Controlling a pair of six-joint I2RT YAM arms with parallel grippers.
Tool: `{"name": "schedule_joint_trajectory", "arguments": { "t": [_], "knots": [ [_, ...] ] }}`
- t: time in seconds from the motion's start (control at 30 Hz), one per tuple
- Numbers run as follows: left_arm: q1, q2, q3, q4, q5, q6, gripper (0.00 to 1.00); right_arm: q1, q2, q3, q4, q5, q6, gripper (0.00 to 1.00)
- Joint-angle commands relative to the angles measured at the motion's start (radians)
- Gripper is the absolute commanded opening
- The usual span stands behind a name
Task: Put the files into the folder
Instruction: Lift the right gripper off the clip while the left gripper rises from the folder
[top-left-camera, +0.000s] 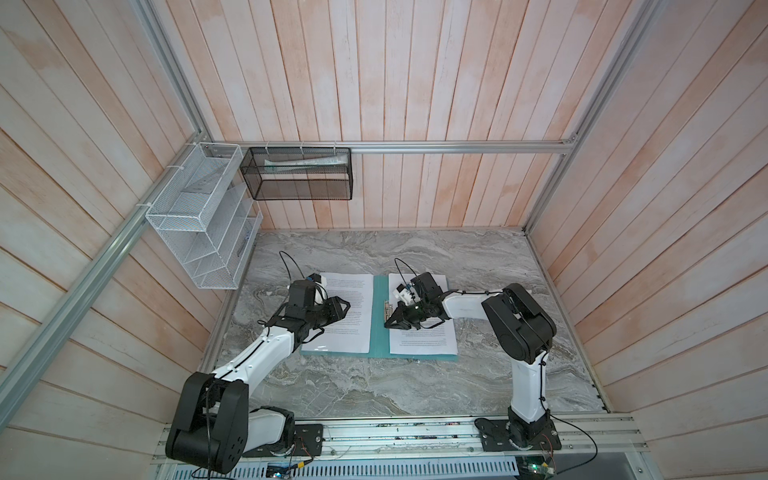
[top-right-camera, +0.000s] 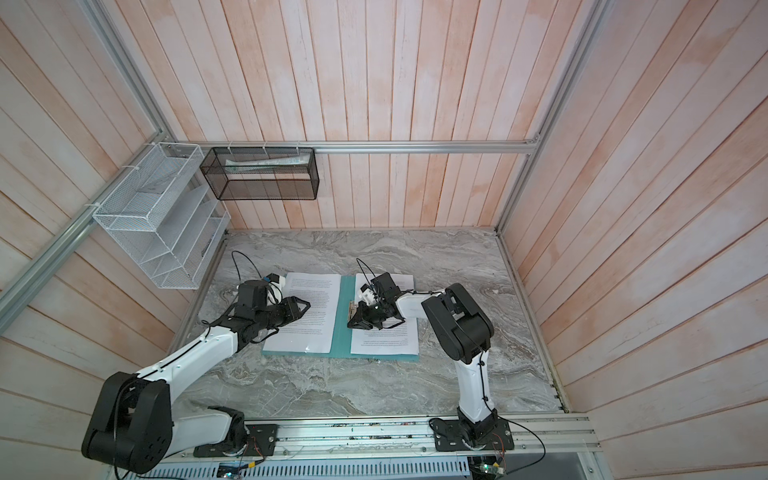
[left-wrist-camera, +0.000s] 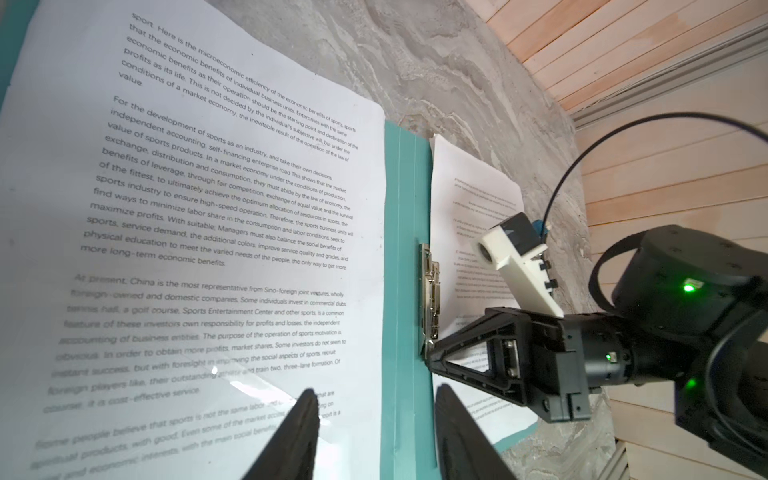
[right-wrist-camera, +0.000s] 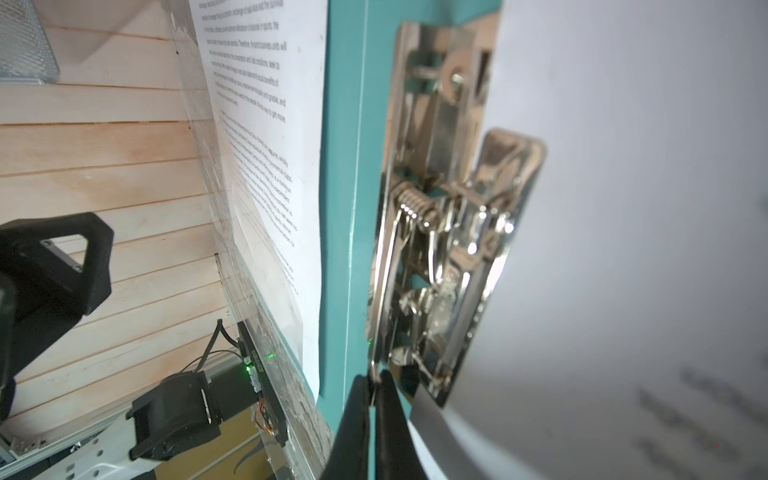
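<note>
The teal folder (top-left-camera: 379, 332) (top-right-camera: 341, 332) lies open on the marble table in both top views. A printed white sheet of the files (top-left-camera: 353, 328) (left-wrist-camera: 208, 208) covers its left half, and another sheet (top-left-camera: 424, 340) (right-wrist-camera: 623, 208) lies on the right half. The metal clip (top-left-camera: 387, 309) (left-wrist-camera: 432, 299) (right-wrist-camera: 449, 228) sits just right of the spine. My right gripper (top-left-camera: 388, 324) (right-wrist-camera: 376, 376) is shut on the clip's thin near end. My left gripper (top-left-camera: 347, 305) (left-wrist-camera: 376, 390) hovers open over the left sheet's inner edge, with nothing between its fingers.
A white wire-mesh rack (top-left-camera: 199, 224) hangs on the left wall. Beside it, a black mesh basket (top-left-camera: 299, 174) holding rolled paper hangs on the back wall. Wooden walls enclose the table on three sides. An aluminium rail (top-left-camera: 415, 432) carries both arm bases at the front.
</note>
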Motion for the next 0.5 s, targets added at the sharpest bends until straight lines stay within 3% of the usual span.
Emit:
{"name": "schedule_joint_trajectory", "arguments": {
  "t": [0.0,0.07,0.13,0.2,0.33,0.47],
  "knots": [
    [0.024,-0.018,-0.032,-0.011,-0.024,0.005,0.49,-0.012,-0.021,0.011,-0.077,-0.013,-0.088,0.0],
    [0.044,-0.022,-0.037,-0.016,-0.029,0.005,0.49,-0.024,-0.026,0.008,-0.077,-0.015,-0.092,0.01],
    [0.066,-0.028,-0.036,-0.02,-0.029,0.009,0.52,-0.038,-0.052,0.004,-0.064,-0.031,-0.094,0.23],
    [0.091,-0.031,-0.024,-0.034,-0.031,0.017,0.54,-0.054,-0.099,0.002,-0.042,-0.051,-0.097,0.53],
    [0.12,-0.035,0.022,-0.085,-0.068,0.037,0.58,-0.084,-0.177,0.035,-0.048,-0.097,-0.1,0.65],
    [0.124,-0.018,0.116,-0.217,-0.183,0.069,0.61,-0.12,-0.254,0.083,-0.154,-0.063,-0.168,0.77]
  ]
}}
